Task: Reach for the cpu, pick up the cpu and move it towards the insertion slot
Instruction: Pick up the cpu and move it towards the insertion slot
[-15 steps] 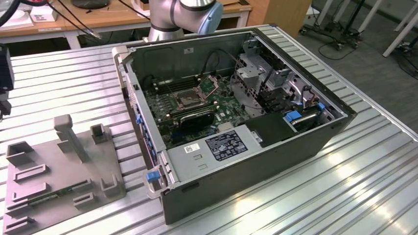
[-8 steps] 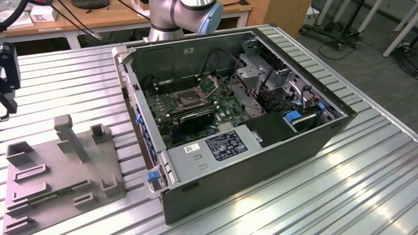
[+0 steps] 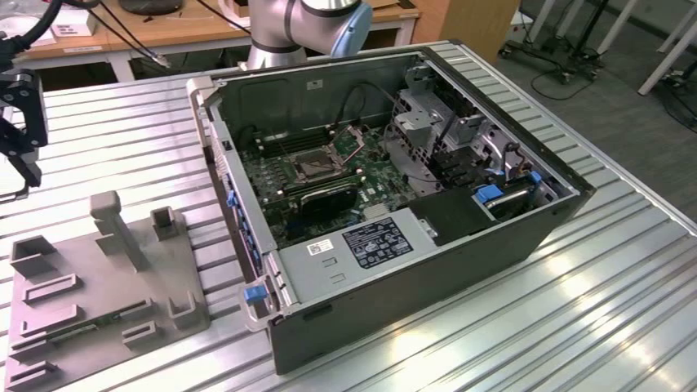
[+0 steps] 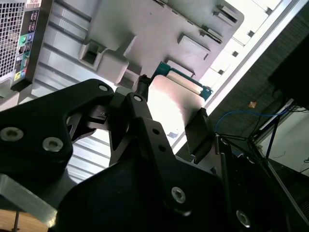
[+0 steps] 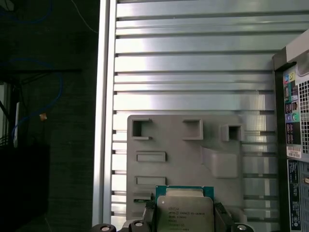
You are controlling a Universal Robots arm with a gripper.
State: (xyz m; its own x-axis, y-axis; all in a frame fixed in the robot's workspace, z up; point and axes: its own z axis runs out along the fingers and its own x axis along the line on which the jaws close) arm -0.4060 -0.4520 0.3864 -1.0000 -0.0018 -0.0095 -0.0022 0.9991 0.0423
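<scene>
My gripper [image 5: 184,216] is shut on the cpu [image 5: 184,211], a thin square chip with a silvery top face and a green rim, gripped by two opposite edges. The second wrist view shows the cpu [image 4: 171,104] between the black fingers [image 4: 197,129], lifted off the grey tray [image 4: 145,29]. In the exterior view the gripper [image 3: 22,163] hangs at the far left, above the table and well apart from the open computer case [image 3: 436,269]. The insertion slot [image 3: 309,167], a dark square socket with a silver frame, sits on the green board inside the case.
The grey tray [image 3: 77,269] with its recesses and upright posts lies on the ribbed metal table [image 3: 566,318] at the exterior view's left of the case. The arm's base [image 3: 286,33] stands behind the case. The table's edge [image 5: 107,121] runs beside the tray.
</scene>
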